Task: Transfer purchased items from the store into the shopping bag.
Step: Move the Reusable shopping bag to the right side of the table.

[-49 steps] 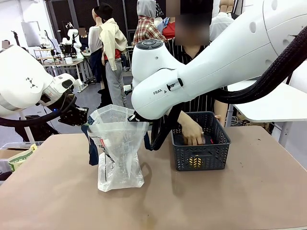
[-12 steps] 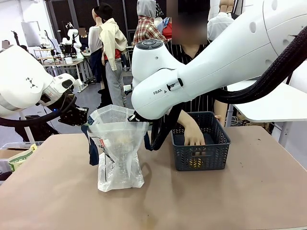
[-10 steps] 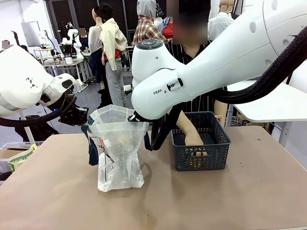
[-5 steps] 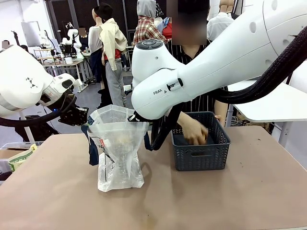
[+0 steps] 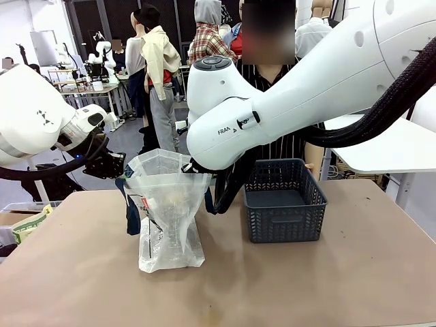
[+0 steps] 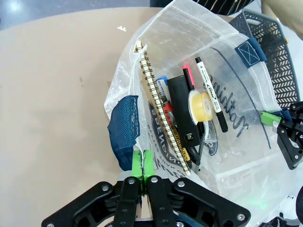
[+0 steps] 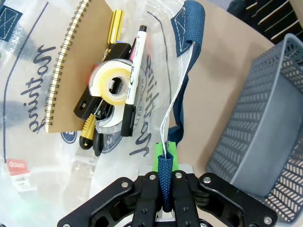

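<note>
Brown counter [image 5: 327, 286] carries everything: at nine o'clock the left gripper [image 6: 142, 165] has its jaws clamped on the shopping bag [image 5: 167, 218] rim; thin, limp film, best held by its straps. Right gripper [image 7: 164, 163] clamps a strap; the empty-looking store [image 5: 285, 204] sits at three o'clock.

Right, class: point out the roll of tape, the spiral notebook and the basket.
roll of tape [image 7: 115, 83], right wrist view, on its yellowish ring.
spiral notebook [image 7: 78, 52], right wrist view, on the brown cover.
basket [image 5: 284, 219], front view, on its near lattice wall.
</note>
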Available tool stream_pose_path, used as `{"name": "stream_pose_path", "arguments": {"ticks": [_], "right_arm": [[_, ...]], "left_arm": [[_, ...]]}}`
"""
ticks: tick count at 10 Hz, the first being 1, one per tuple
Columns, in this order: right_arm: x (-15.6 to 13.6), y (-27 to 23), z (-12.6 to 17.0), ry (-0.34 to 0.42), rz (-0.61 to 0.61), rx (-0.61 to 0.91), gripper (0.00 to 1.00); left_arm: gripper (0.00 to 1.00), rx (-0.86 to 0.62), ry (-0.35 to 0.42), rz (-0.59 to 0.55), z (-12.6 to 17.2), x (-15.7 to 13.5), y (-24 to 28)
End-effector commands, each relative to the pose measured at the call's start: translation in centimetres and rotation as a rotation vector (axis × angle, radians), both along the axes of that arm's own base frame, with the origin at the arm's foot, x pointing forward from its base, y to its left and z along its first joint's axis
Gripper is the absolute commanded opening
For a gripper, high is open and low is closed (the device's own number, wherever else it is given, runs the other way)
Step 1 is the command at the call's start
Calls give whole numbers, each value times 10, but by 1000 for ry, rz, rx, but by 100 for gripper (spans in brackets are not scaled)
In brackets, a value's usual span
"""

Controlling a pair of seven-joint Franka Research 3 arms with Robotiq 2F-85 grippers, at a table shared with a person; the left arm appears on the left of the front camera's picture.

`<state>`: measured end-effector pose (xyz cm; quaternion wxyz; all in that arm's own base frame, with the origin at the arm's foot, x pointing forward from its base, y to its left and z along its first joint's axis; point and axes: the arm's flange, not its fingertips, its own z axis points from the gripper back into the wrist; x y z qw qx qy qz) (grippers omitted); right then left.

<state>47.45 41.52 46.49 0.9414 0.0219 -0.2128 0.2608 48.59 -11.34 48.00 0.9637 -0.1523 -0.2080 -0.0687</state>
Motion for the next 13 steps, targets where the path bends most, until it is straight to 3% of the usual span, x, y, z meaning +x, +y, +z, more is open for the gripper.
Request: {"name": "stream_pose_path", "arguments": {"ticks": [1, 10, 13], "right_arm": [[0, 0, -2, 4, -5, -1, 0], [0, 0, 0, 0, 0, 0, 0], [-12, 28, 9, -45, 75, 52, 0]], "left_arm": [[0, 0, -5, 3, 1, 0, 1], [0, 0, -1, 0, 0, 0, 0], [0, -119, -43, -85, -3, -6, -20]]}}
